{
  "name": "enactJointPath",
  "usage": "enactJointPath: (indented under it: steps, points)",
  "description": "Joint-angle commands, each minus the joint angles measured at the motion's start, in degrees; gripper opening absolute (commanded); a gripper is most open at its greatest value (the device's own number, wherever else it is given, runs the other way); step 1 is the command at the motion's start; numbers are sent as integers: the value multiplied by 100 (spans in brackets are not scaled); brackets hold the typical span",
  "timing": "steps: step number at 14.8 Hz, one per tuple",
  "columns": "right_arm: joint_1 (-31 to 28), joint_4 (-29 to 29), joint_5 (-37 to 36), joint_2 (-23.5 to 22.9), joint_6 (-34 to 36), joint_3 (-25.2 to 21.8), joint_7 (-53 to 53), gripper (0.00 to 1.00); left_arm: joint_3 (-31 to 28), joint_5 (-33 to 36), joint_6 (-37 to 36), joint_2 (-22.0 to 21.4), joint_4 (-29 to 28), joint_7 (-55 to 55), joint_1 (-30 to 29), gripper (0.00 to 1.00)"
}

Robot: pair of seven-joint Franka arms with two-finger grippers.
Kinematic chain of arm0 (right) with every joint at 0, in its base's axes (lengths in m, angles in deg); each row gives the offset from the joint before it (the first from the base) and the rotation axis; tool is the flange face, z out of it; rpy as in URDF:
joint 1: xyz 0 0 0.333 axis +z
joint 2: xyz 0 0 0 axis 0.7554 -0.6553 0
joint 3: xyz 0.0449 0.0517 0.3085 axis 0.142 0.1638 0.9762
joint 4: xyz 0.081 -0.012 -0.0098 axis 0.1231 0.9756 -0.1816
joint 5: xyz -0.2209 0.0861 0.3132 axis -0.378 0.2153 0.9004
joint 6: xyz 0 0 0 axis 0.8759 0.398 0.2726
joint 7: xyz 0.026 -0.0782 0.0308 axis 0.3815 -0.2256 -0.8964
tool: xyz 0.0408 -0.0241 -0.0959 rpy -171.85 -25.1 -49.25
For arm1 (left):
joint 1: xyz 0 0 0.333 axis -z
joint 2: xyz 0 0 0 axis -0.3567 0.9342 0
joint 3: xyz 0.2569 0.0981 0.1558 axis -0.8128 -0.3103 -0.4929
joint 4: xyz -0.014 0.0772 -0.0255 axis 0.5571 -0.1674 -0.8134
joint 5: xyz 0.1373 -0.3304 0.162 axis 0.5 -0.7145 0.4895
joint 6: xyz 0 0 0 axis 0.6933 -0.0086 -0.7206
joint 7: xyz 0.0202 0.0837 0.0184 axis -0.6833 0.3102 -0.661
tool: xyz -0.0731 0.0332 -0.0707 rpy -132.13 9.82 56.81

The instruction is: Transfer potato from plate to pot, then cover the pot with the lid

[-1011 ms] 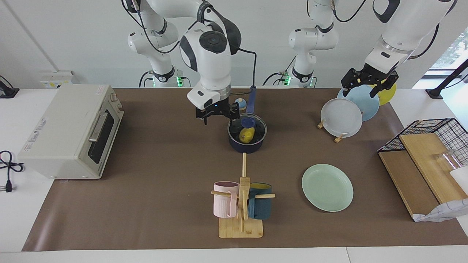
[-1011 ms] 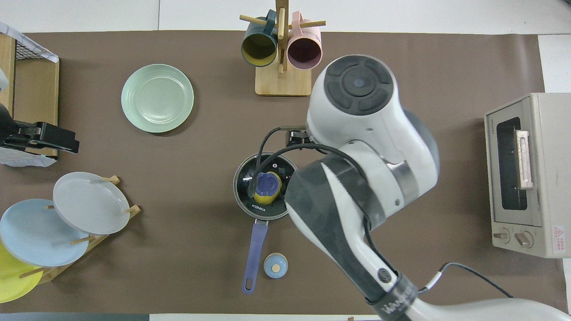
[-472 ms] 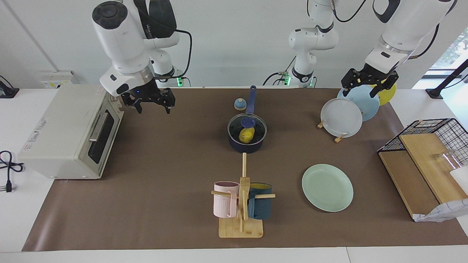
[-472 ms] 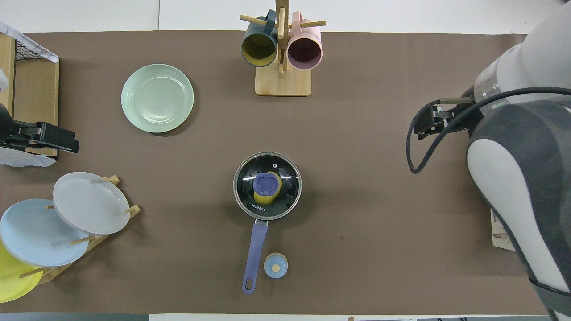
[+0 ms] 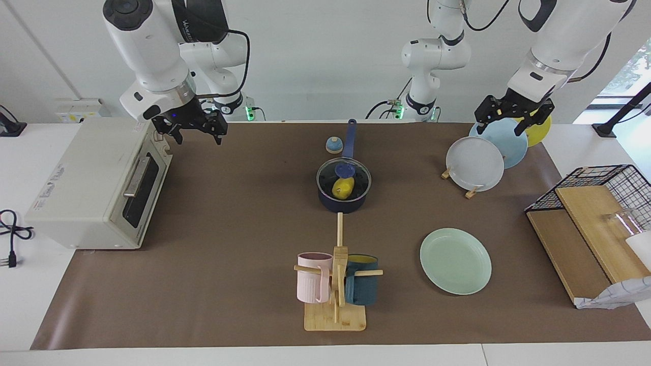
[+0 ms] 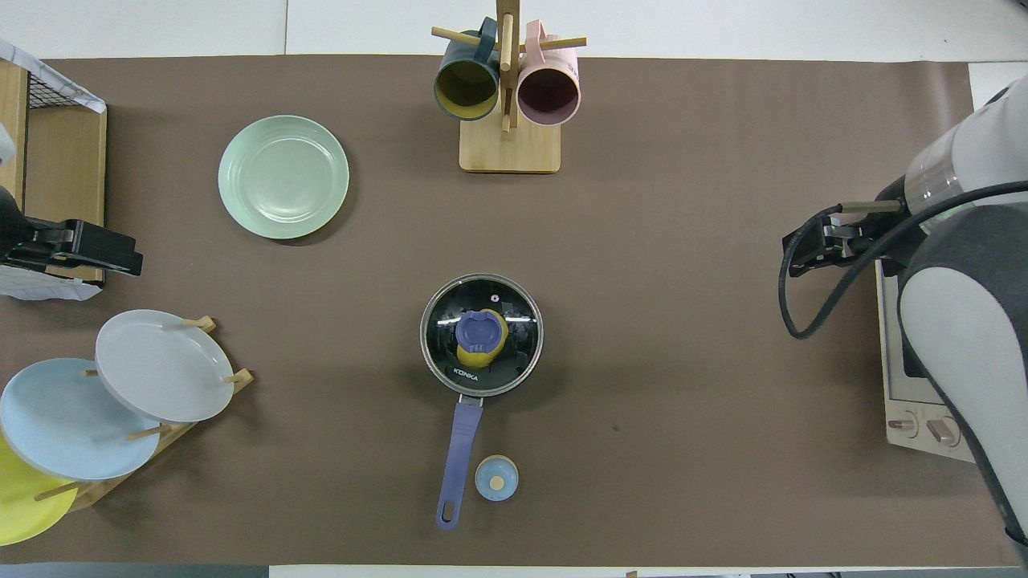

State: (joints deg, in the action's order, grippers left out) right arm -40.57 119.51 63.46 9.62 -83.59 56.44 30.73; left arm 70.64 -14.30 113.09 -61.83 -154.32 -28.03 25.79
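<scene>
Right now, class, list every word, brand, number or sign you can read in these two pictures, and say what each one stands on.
"KONKA": white letters on the glass lid covering the pot, on the edge nearest the handle.
Writing on the right arm's dark wrist band: too small to read.
Lettering on top of the toaster oven, and a red warning sticker beside its knobs: too blurred to read.
Nothing else carries text.
</scene>
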Motion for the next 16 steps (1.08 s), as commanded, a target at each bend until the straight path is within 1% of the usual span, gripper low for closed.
enactJointPath:
  steps: [1, 2, 4, 7, 10, 14, 16]
  points:
    - [-76, 260, -61, 228, -82, 54, -144, 100, 14, 81, -31, -93, -73, 19, -33, 100]
    - [-76, 365, -61, 263, -91, -34, -170, 100, 14, 81, -31, -93, -64, 19, -33, 100]
    - [-67, 514, -61, 386, -126, -61, -162, 100, 14, 81, -31, -93, -64, 19, -33, 100]
    - [-138, 533, -61, 396, -354, -78, -145, 100, 14, 81, -31, -93, -73, 19, -33, 100]
    - [-129, 629, -61, 422, -381, -78, -179, 100, 14, 81, -31, -93, -73, 19, -33, 100]
    - [-471, 550, 27, 378, -407, -61, -302, 100, 14, 81, -31, -93, -64, 19, -33, 100]
    - [-498, 384, 10, 343, -294, -70, -407, 100, 14, 81, -31, -93, -64, 19, -33, 100]
